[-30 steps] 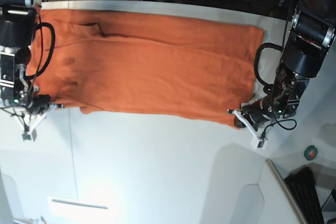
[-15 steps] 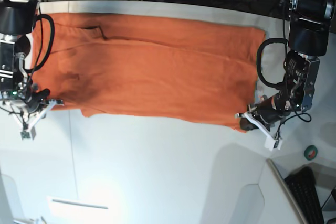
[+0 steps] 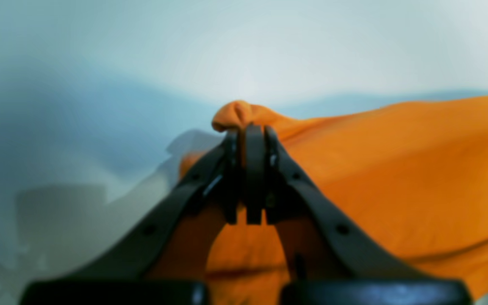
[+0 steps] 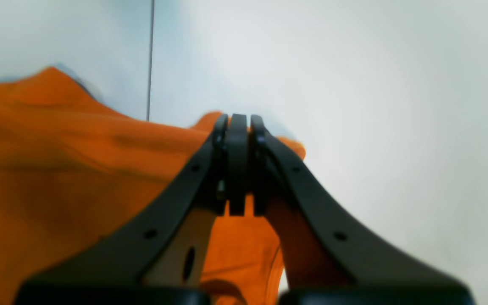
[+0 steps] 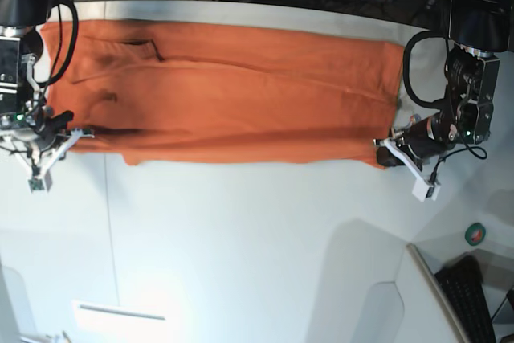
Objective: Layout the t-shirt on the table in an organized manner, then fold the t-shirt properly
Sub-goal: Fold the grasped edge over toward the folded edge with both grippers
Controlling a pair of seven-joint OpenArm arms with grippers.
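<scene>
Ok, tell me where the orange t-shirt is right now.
In the base view the plain orange cloth t-shirt stretches across the white table's far half, each near corner pinched by a pincer: left, right.

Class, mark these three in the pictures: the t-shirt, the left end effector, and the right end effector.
t-shirt (image 5: 241, 94): base view, middle of the orange cloth.
left end effector (image 3: 248, 129): left wrist view, shut tips pinching a cloth corner.
right end effector (image 4: 237, 120): right wrist view, shut tips on the cloth edge.

Two black arms, looped black cables, white-tipped left hand (image 5: 399, 156), screw-dotted black fingers (image 4: 184, 186)
</scene>
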